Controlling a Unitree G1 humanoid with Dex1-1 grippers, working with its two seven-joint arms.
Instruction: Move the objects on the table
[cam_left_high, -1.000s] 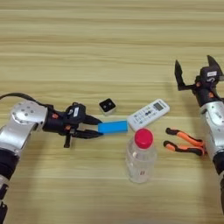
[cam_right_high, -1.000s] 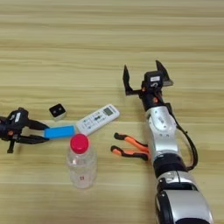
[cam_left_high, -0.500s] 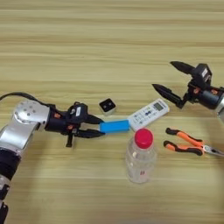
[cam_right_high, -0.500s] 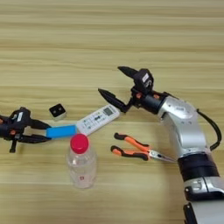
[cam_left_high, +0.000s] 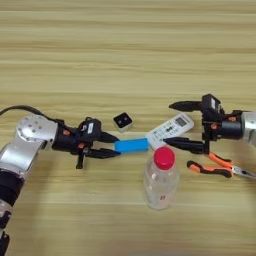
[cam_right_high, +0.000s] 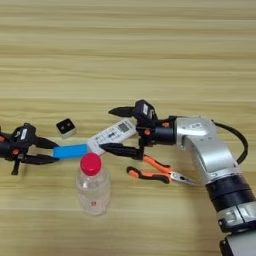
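Right gripper (cam_right_high: 116, 130), jaws wide, straddles the white rectangular remote control's (cam_left_high: 170, 129) end, mid-worktop; centre it before closing. Left gripper (cam_left_high: 109, 145) jaws pinch the flat blue rectangular bar (cam_left_high: 131, 145).

You cannot confirm contact between the left gripper (cam_left_high: 111, 145) and the flat blue rectangular bar (cam_left_high: 131, 145); its fingertips cover the bar's left end. The pliers (cam_left_high: 220, 166) run off the right edge in your left eye view. Markings on the remote (cam_right_high: 112, 135) are too small to read.
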